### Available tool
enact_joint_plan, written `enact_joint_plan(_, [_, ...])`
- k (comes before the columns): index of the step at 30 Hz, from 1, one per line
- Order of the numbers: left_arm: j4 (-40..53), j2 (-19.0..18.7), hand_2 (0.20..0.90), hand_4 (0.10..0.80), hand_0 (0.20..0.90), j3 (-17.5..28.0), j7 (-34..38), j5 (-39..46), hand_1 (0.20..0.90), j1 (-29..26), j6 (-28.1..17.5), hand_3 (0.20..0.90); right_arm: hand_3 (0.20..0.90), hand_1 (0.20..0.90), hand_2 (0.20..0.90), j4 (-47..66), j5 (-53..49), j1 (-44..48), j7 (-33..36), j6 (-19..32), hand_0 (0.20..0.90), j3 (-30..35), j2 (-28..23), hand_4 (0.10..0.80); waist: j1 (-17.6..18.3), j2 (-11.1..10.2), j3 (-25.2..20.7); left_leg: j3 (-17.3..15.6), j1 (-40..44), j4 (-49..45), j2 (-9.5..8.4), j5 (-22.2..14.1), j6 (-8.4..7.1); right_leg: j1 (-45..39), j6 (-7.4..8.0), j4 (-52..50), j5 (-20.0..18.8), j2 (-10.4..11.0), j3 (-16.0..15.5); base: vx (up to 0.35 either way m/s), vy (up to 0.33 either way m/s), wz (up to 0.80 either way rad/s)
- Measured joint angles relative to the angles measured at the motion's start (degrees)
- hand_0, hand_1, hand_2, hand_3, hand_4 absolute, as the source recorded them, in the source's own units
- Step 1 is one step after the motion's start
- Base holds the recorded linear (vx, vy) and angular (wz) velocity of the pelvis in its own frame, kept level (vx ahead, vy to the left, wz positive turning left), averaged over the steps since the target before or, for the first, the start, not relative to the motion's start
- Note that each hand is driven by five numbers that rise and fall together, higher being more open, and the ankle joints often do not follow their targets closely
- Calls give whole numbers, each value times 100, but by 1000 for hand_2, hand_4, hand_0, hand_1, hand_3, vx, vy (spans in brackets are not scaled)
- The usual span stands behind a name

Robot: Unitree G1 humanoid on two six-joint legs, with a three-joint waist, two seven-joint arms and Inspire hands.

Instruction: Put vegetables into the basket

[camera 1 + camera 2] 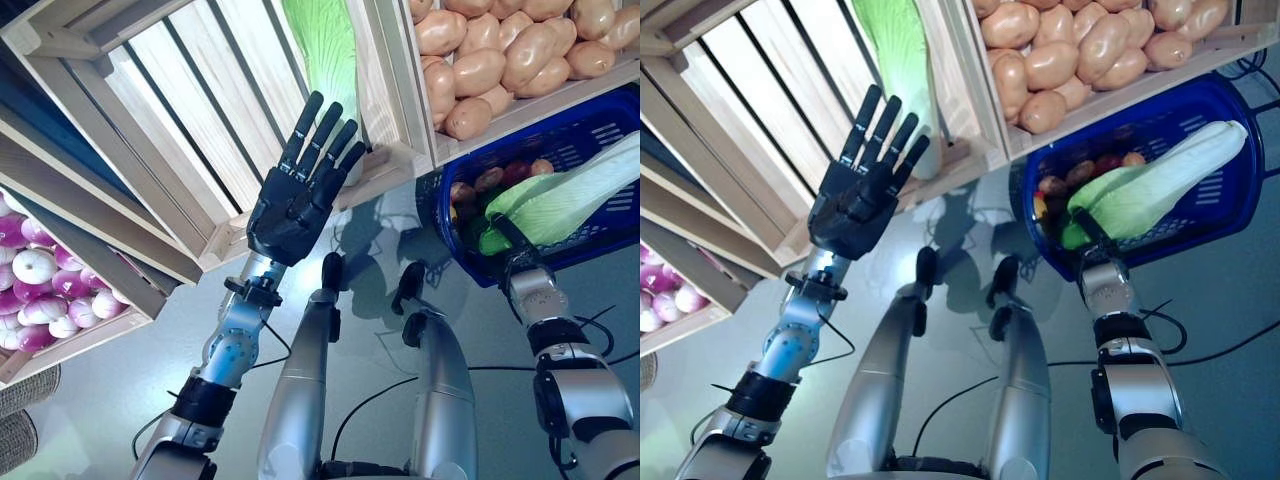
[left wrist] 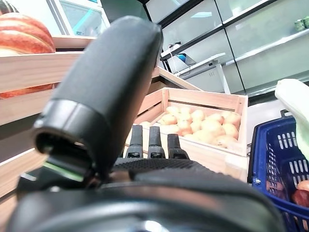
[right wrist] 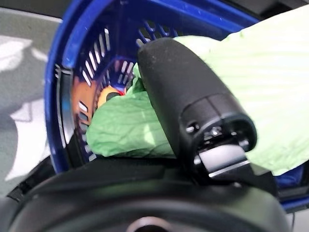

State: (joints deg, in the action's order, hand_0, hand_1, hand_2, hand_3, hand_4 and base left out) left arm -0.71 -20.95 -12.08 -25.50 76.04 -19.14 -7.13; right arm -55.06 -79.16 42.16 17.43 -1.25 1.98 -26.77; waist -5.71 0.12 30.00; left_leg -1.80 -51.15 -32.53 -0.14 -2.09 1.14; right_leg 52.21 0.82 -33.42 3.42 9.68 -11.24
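My right hand (image 3: pixel 193 111) has its thumb curled over a cabbage (image 1: pixel 570 200), gripping it near its leafy green end over the blue basket (image 1: pixel 1230 215), where a few small vegetables already lie. The cabbage looks light but bulky and soft-leafed, so I judge a firm hold nearer the pale stalk would bruise it less. It slants over the basket, its pale end raised within the far edge. The potato crate (image 1: pixel 520 110) sits just beside the basket, leaving little room there. My left hand (image 1: pixel 300 195) is spread flat, empty, in front of the slatted crate (image 1: pixel 170 130), where another cabbage (image 1: pixel 325 45) waits.
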Motion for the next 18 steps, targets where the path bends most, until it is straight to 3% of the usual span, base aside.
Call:
enact_joint_plan(11, [1, -55, 900, 800, 900, -22, 88, -161, 900, -120, 48, 900, 900, 900, 900, 9, 44, 137, 505, -10, 900, 0, -156, 800, -8, 0, 0, -21, -1, -2, 1, -9, -5, 18, 35, 26, -20, -79, 117, 6, -8, -1])
enact_joint_plan(18, [25, -846, 900, 800, 900, -38, 578, -1481, 900, -163, -222, 900, 900, 900, 900, 0, 684, 156, 678, -106, 900, -2, -356, 800, -2, 2, 0, -34, -27, -31, 11, -27, -13, 38, 13, 25, -39, -109, 130, -3, 21, -1])
